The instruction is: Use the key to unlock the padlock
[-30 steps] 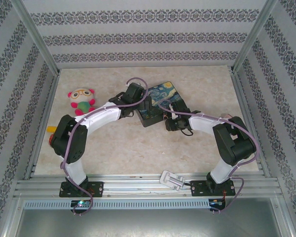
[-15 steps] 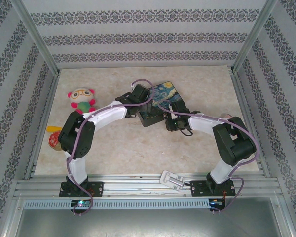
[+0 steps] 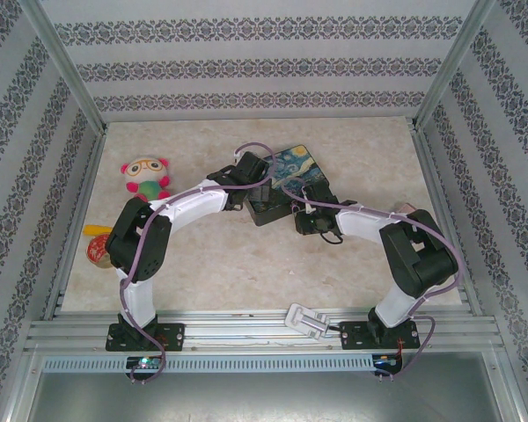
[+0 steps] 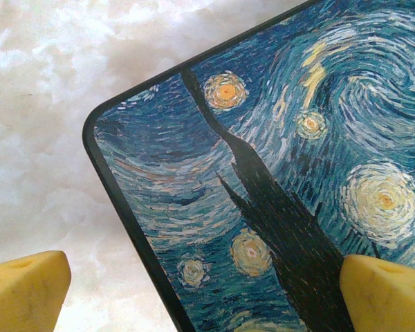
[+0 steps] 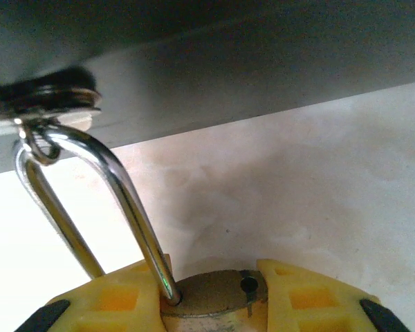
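Observation:
The small brass-coloured padlock [image 5: 214, 296] sits between the yellow fingers of my right gripper [image 5: 209, 285], which is shut on its body. Its silvery shackle [image 5: 124, 187] loops up through a metal ring [image 5: 38, 149] on the side of the dark tin box [image 5: 249, 62]. One shackle leg enters the body; a small round hole [image 5: 247, 282] beside it stands empty. My left gripper [image 4: 206, 290] hangs open over a corner of the Starry Night lid [image 4: 297, 173], holding nothing. From above, both grippers [image 3: 246, 171] [image 3: 297, 211] meet at the tin box [image 3: 292, 165]. The key is out of view.
A plush toy [image 3: 145, 178] lies at the back left of the marble table [image 3: 246, 272]. A red and yellow object [image 3: 95, 249] rests by the left wall. A white part [image 3: 306, 321] lies on the front rail. Patterned walls close in three sides.
The left arm's elbow has shifted and its gripper has moved slightly down over the tin box, uncovering the red and yellow object. The right arm has hardly moved.

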